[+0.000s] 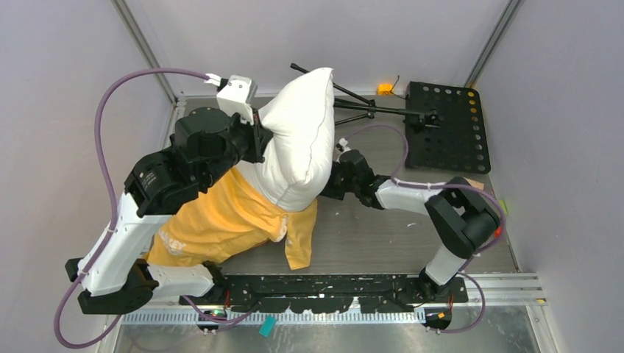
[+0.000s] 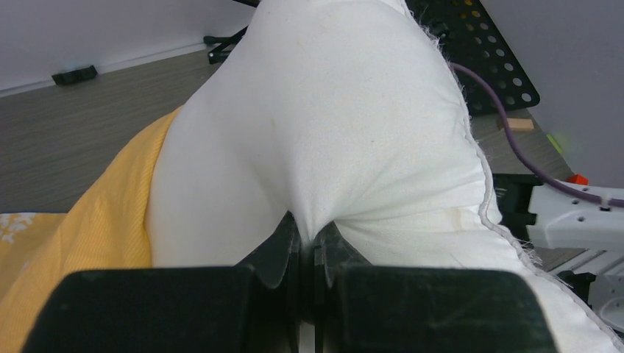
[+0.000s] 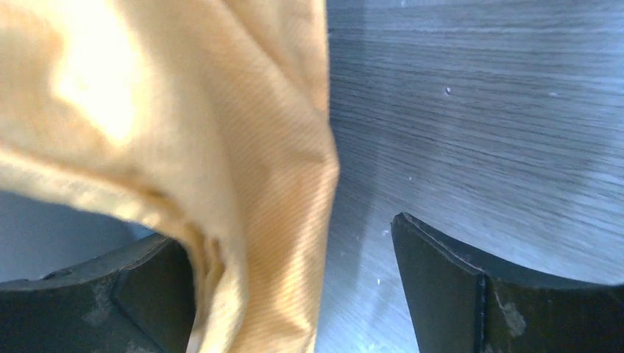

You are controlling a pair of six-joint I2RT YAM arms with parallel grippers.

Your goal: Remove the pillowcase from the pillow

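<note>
The white pillow stands tilted upright at the table's middle, its lower end still inside the orange-yellow pillowcase, which lies bunched at the front left. My left gripper is shut on a pinch of the pillow's white fabric, seen in the left wrist view at the closed jaws, with the pillowcase to the left. My right gripper is low at the pillow's right side. It is open, and a hanging fold of the pillowcase lies between the jaws against the left finger.
A black perforated plate lies at the back right, with a black folded tripod and a small orange object behind the pillow. Grey tabletop shows in front of the right arm. A teal tag sits at the near rail.
</note>
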